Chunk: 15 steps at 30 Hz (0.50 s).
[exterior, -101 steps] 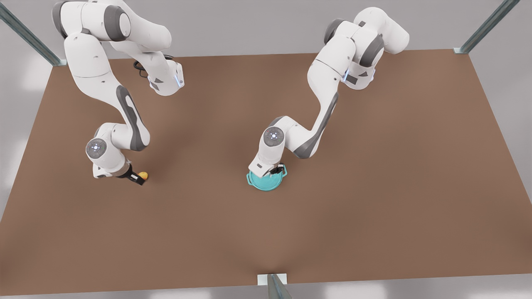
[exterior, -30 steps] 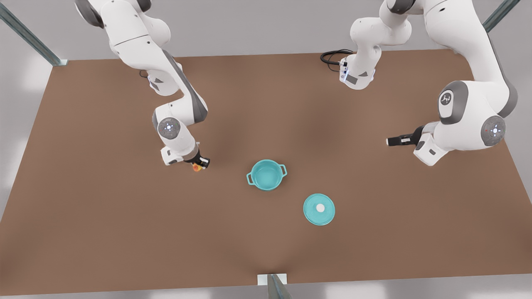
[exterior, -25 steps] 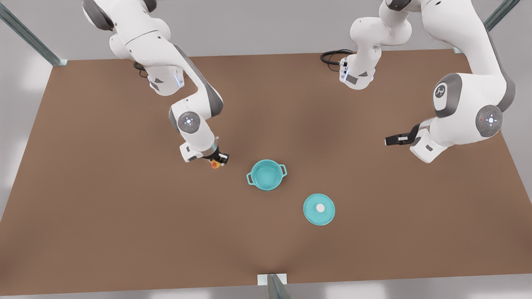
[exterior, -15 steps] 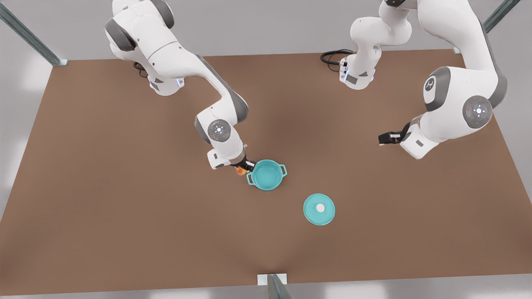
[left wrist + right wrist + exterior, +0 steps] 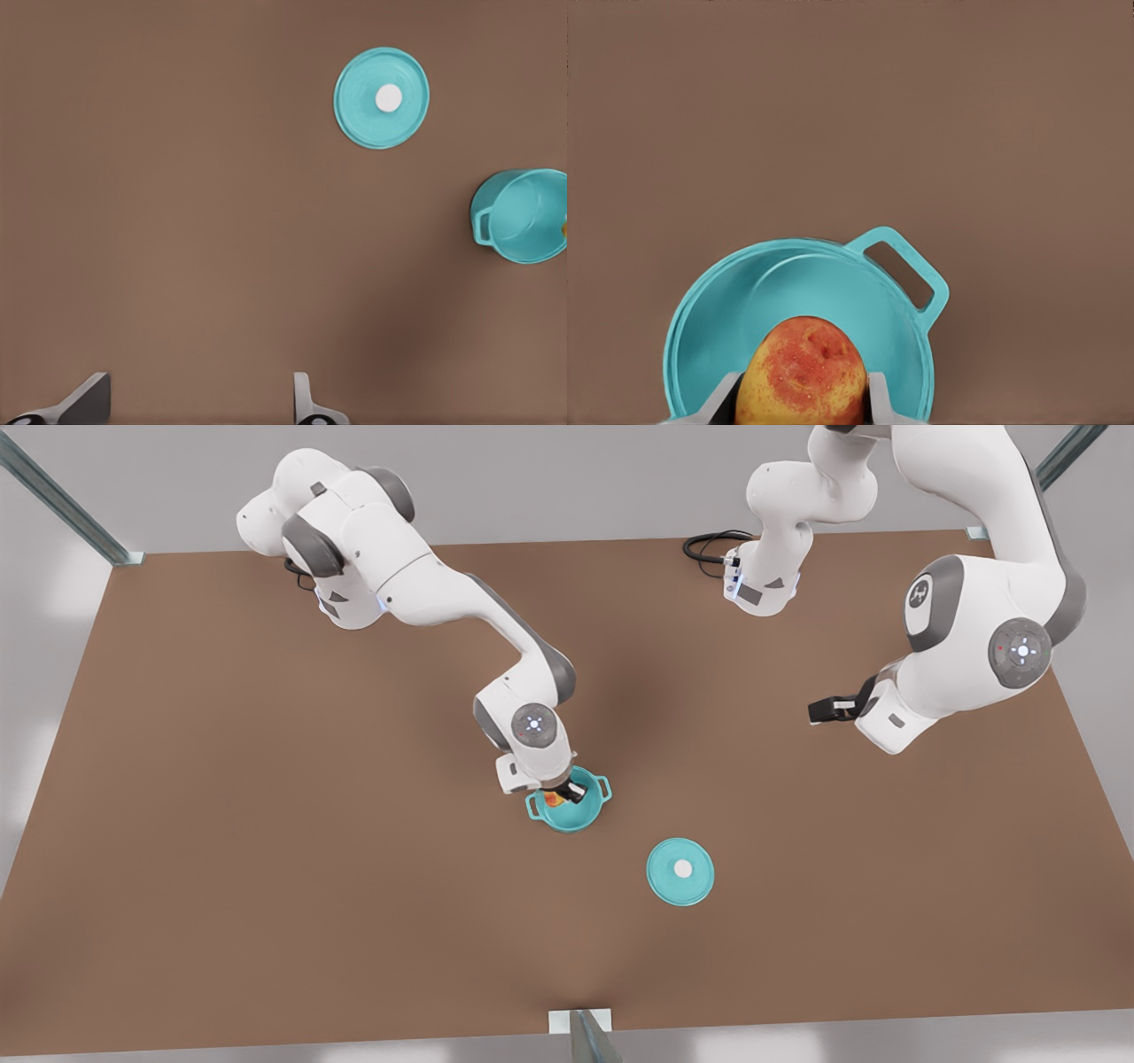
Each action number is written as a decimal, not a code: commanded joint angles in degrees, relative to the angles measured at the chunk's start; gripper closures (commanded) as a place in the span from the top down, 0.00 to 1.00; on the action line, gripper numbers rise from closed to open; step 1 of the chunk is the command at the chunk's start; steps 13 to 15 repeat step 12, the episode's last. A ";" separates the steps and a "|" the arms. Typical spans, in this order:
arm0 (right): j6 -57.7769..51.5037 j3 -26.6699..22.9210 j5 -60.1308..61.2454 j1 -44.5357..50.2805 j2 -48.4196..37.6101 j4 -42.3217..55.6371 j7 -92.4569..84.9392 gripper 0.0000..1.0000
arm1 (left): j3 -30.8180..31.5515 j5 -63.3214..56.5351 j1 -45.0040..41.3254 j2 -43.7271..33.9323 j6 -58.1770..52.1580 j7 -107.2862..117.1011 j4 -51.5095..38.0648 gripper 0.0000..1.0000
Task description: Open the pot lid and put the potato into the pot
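My right pincer (image 5: 564, 794) is clamped on the potato (image 5: 802, 372), poised over the open pot (image 5: 569, 801) at the middle of the front view. To do this well, I'd centre the potato above the bowl, lower a touch, then let go so it drops inside the rim and not on it. The lid (image 5: 680, 872) lies flat on the tabletop (image 5: 266, 886) toward the lower right, well apart. My left pincer (image 5: 822, 710) waits spread and empty at the right side; bare tabletop lies all around the pot.

brown table (image 5: 266, 886), grey walls, metal posts (image 5: 53, 500).
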<state>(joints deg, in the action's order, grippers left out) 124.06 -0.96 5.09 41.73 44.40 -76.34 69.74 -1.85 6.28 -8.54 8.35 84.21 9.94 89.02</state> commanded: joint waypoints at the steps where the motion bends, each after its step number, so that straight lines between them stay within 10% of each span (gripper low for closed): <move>1: -0.66 -0.01 -0.35 0.02 0.07 0.31 10.95 1.00 | 0.00 -0.13 0.02 -0.09 0.69 0.96 0.10 1.00; 6: -6.28 -4.66 -2.02 -0.94 -3.79 0.23 5.78 1.00 | 0.09 -1.44 -0.24 0.09 2.01 0.96 -0.34 1.00; 11: -26.50 -6.07 -9.40 -31.70 -16.19 -0.04 -53.20 1.00 | 0.53 -3.82 -0.68 0.53 5.88 0.35 -2.71 1.00; 15: -26.50 -5.99 -9.40 -33.29 -16.72 -0.74 -56.90 1.00 | 0.53 -3.82 -0.68 0.53 5.88 0.35 -2.63 1.00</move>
